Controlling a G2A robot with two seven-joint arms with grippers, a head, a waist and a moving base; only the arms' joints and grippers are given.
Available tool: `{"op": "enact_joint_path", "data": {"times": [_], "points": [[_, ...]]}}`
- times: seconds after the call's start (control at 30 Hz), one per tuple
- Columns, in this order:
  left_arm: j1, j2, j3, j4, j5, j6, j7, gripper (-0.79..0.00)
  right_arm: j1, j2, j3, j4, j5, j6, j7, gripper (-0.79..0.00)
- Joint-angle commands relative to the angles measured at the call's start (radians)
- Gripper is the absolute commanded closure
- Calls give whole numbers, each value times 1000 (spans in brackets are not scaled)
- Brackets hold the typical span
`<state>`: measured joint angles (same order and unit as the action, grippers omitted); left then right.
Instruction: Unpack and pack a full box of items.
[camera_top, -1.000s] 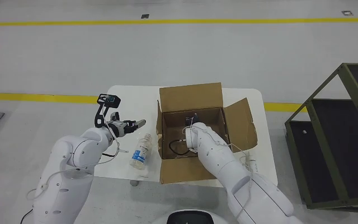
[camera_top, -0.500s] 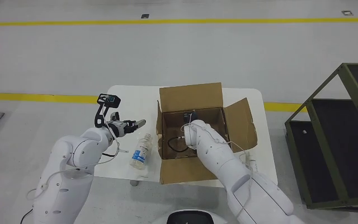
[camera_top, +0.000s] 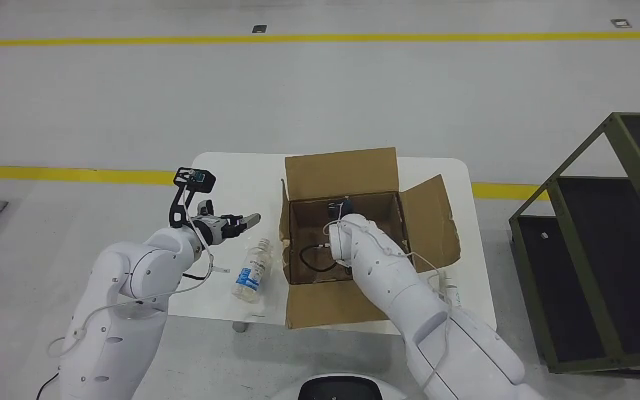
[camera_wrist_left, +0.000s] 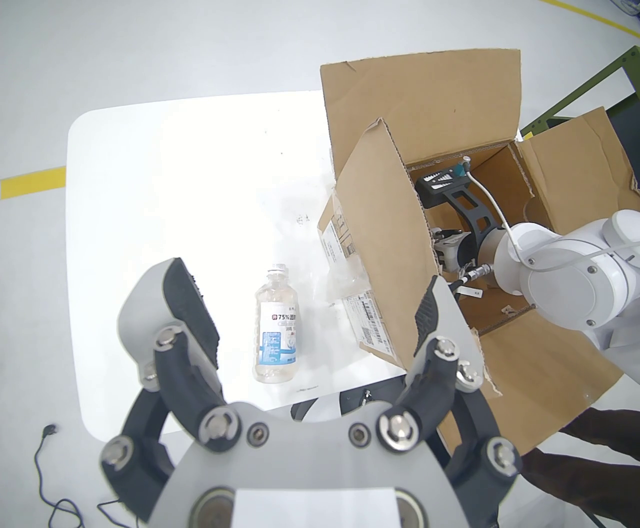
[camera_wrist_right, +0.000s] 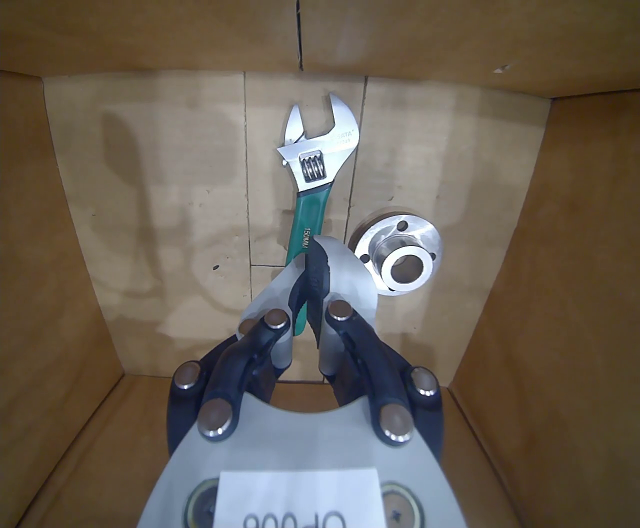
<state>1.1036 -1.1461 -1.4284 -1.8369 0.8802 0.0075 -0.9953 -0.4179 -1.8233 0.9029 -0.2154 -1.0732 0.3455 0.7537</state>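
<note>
Box (camera_top: 340, 172): right arm has moved a little inside.
Right hand (camera_wrist_right: 314, 252): shut empty above wrench (camera_wrist_right: 316, 155).
Left hand (camera_wrist_left: 304, 280): wide.
Next: wrench likely comes out.

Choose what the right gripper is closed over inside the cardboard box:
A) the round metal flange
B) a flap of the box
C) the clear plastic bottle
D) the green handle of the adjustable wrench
D: in the right wrist view the right gripper is shut empty over the green handle of the adjustable wrench, while the metal flange lies free beside it and the bottle lies on the table.
</note>
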Motion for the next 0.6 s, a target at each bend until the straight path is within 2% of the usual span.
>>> {"op": "enact_joint_path", "data": {"times": [0.0, 0.33, 0.47, 0.57], "points": [[0, 0, 0, 0, 0, 0, 0, -785, -21, 1, -7, -17, -17, 9, -19, 0], [0, 0, 0, 0, 0, 0, 0, -785, -100, 27, -11, -153, -89, 89, -81, 0], [0, 0, 0, 0, 0, 0, 0, -785, -127, 48, -9, -236, -142, 102, -61, 0], [0, 0, 0, 0, 0, 0, 0, -785, -127, 48, -9, -236, -142, 102, -61, 0]]}}
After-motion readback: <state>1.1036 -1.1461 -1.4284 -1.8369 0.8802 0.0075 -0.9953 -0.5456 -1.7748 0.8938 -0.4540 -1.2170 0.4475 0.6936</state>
